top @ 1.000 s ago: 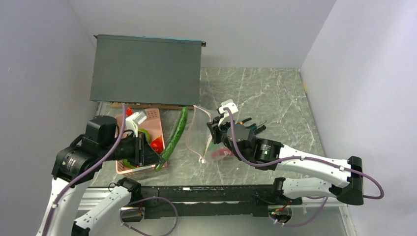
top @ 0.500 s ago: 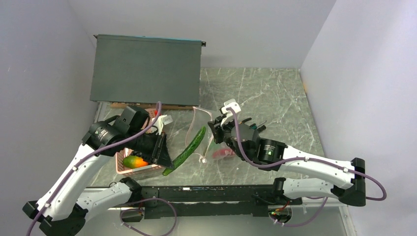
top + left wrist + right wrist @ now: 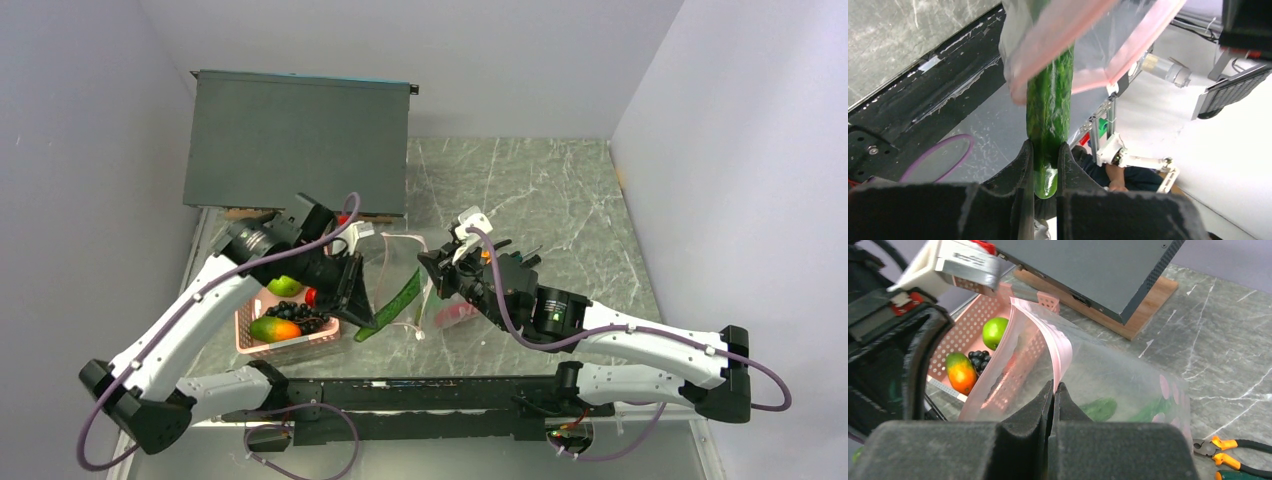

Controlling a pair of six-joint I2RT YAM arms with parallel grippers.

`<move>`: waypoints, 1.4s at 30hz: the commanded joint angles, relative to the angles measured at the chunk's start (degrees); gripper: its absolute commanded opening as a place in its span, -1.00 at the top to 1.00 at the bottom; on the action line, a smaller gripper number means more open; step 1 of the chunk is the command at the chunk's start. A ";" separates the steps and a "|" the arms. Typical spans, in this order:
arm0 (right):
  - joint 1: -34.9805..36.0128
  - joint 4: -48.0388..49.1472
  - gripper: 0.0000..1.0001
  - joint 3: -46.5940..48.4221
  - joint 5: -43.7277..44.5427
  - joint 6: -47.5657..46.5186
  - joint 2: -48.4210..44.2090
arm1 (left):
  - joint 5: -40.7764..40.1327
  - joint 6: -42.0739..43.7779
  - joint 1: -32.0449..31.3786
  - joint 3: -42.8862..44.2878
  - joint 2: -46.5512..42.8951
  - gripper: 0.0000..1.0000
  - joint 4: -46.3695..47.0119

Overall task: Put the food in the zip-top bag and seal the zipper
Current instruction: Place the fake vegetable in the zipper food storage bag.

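Bag [image 3: 398, 258] stands open-mouthed over the middle of the desk [image 3: 540, 190], held up by the right hand [image 3: 436, 268]. That hand's fingers are pinched tight on the pink zipper [image 3: 1060, 352] at the right side of the mouth.

Left hand [image 3: 352, 300] is clamped on a long green cucumber [image 3: 395, 302] close to its near end — a short stub sticks out past the fingers [image 3: 1020, 167]. The cucumber slants up and to the right, with its far part through the mouth and inside the clear plastic. In the left wrist view the zipper strip crosses in front of the cucumber.

Left of the bag, by the desk's near edge, sits a pink basket [image 3: 300, 345]. It holds an apple [image 3: 285, 286], a mango [image 3: 272, 329] and grapes [image 3: 292, 312] — plus a small red piece too small to name.

Pliers [image 3: 512, 250] lie on the desk just right of the right hand. A dark box [image 3: 300, 140] stands at the far left.
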 commanded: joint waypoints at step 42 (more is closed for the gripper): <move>0.40 4.00 1.00 -1.14 3.27 -0.17 -0.83 | -2.41 -13.70 0.12 -3.89 -4.55 -0.16 25.78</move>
